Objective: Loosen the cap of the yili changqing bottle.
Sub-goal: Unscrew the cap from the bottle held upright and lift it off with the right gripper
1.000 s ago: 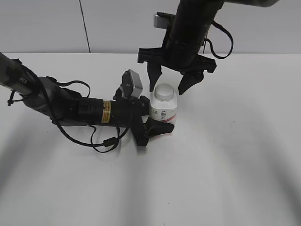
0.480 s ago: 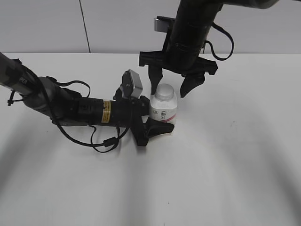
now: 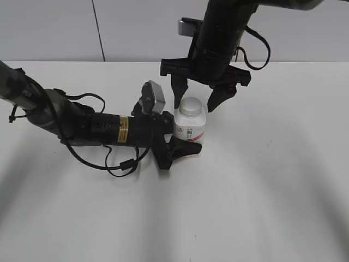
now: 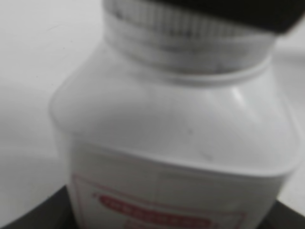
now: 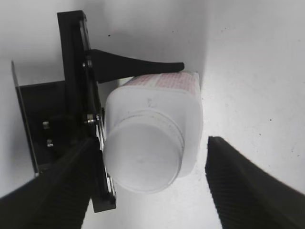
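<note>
**Bottle and cap, upright on the table**

The yili changqing bottle (image 3: pixel 189 129) stands upright: white, squarish, sloped shoulders, pink-red label low on its front. The cap (image 3: pixel 190 107), white, round and flat-topped, sits on its wide neck.

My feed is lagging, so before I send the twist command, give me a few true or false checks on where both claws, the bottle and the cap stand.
1. The bottle stands upright on the table. True.
2. The left claw grips the bottle's body from the side. True.
3. The right claw is shut on the cap. False: it is open, its fingers either side of the cap.
4. The cap is off. False: it sits on the neck.
</note>
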Tool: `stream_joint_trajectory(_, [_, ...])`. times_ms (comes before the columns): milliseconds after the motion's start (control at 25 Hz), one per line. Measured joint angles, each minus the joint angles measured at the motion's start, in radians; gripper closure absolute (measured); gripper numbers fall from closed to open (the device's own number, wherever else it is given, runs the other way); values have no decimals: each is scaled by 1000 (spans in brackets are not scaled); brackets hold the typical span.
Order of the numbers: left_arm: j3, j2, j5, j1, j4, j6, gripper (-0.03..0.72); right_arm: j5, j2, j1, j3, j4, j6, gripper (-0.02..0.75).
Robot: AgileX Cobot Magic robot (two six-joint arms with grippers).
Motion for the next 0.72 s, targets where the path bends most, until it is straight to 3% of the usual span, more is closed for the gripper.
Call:
stream_joint_trajectory(520, [-1,0,1,0,0,0,264,-1,0,0,0,11,0,345])
stream_joint_trajectory(720, [-1,0,2,-1,0,0,264,-2,0,0,0,12,0,346])
